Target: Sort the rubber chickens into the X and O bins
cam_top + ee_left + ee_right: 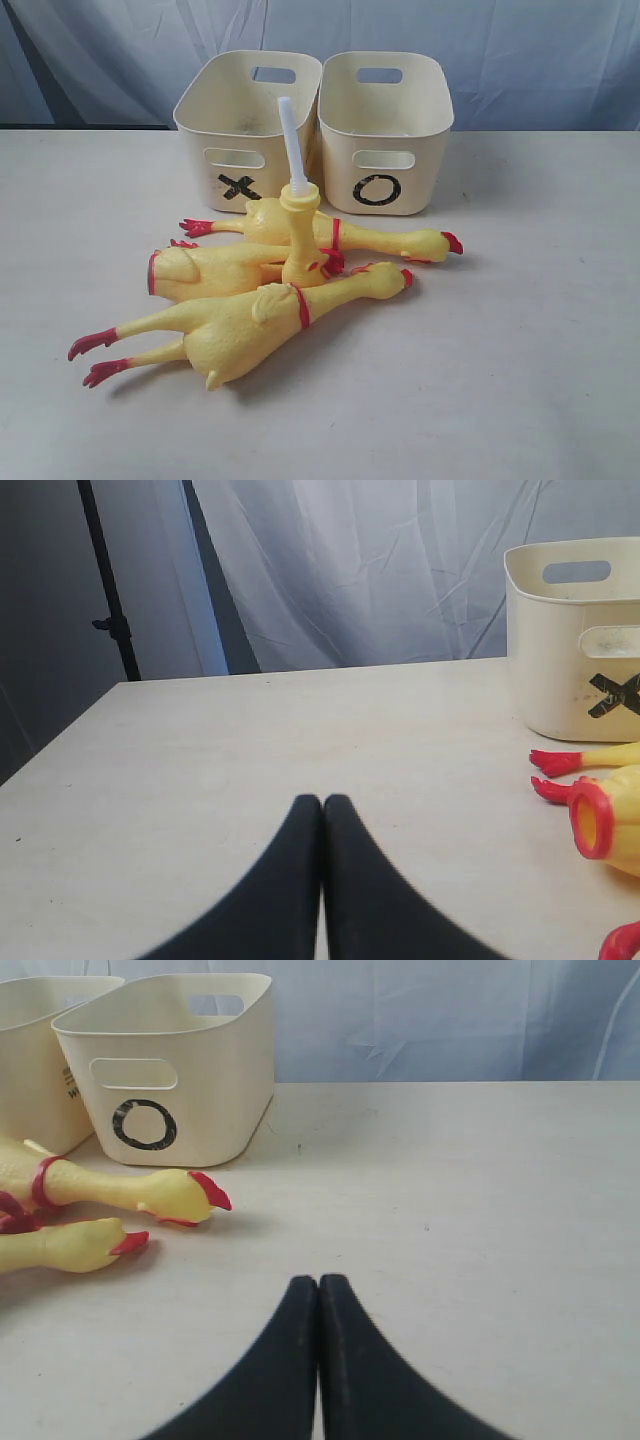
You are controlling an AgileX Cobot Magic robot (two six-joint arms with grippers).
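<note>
Three yellow rubber chickens lie piled in front of the bins in the exterior view: a front one (pixel 240 325), a middle one (pixel 200 272) and a back one (pixel 370 238). The X bin (pixel 240 140) stands at the back left and the O bin (pixel 385 130) beside it on the right. Neither arm shows in the exterior view. My left gripper (pixel 322 800) is shut on nothing over bare table, left of the X bin (pixel 570 660) and of red chicken feet (pixel 555 762). My right gripper (pixel 318 1280) is shut and empty, right of the O bin (pixel 200 1080) and of two chicken heads (pixel 170 1192).
A yellow upright piece (pixel 300 240) with a white tube (pixel 290 130) rises from the middle of the pile. The pale table (pixel 520 380) has a draped blue-grey curtain (pixel 520 60) behind it. A dark stand (pixel 105 590) is beyond the table's far left edge.
</note>
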